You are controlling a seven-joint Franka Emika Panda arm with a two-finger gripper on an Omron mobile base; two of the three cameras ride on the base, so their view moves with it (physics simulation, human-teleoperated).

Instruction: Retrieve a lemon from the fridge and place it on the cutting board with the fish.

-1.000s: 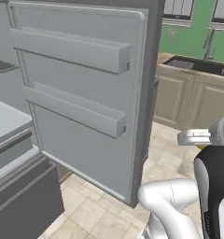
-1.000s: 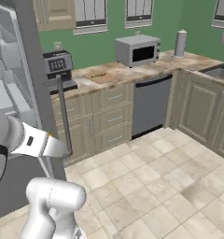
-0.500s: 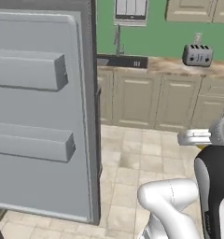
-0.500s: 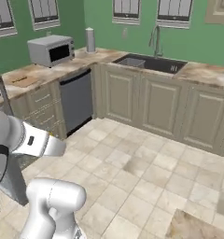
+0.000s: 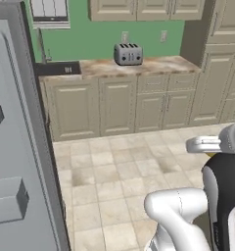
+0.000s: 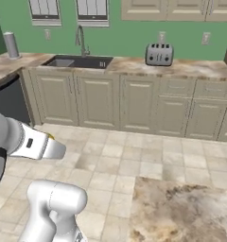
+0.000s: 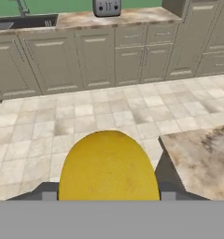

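The lemon (image 7: 109, 163), smooth and yellow, bulges up large in the hand view, held between the two dark fingertips of my gripper (image 7: 108, 193), which is shut on it. A sliver of the same lemon (image 6: 50, 136) peeks out over the white forearm in the right base view. The fridge's grey open door (image 5: 14, 147) fills the left edge of the left base view. The cutting board and the fish are out of view.
Beige cabinets line the far wall under a marbled counter carrying a toaster (image 6: 159, 54) and a sink (image 6: 77, 61). A marbled counter corner (image 6: 181, 208) juts in at lower right, close to the hand. Tiled floor (image 5: 119, 166) lies between.
The whole picture has swept sideways as the base turns: the fridge door slid off to the left, and the sink and toaster counter came into view. The lemon stays gripped.
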